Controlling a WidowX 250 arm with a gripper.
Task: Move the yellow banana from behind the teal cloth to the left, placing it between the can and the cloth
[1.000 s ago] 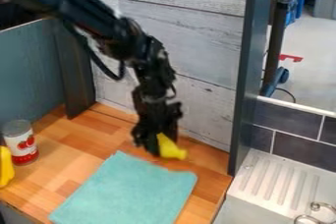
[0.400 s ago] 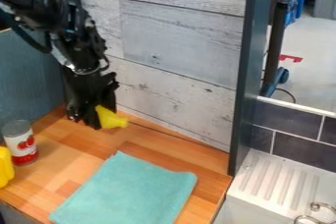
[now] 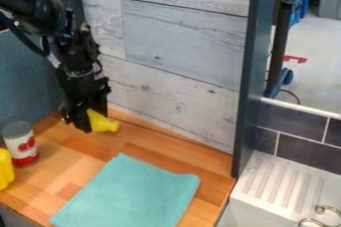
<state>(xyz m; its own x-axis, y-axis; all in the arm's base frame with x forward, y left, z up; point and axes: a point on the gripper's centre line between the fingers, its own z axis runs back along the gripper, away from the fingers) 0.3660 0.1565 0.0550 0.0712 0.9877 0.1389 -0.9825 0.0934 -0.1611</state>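
The yellow toy (image 3: 102, 122) is clamped in the gripper (image 3: 88, 120), near the wall (image 3: 180, 76) at the back of the counter (image 3: 77, 151). Together they have moved away from beside the cloth (image 3: 130, 191), toward the can (image 3: 20, 144). The cloth and the can stay where they were. I judge that the carrying is nearly finished and the release is not yet done; whether the toy touches the counter, I cannot tell.
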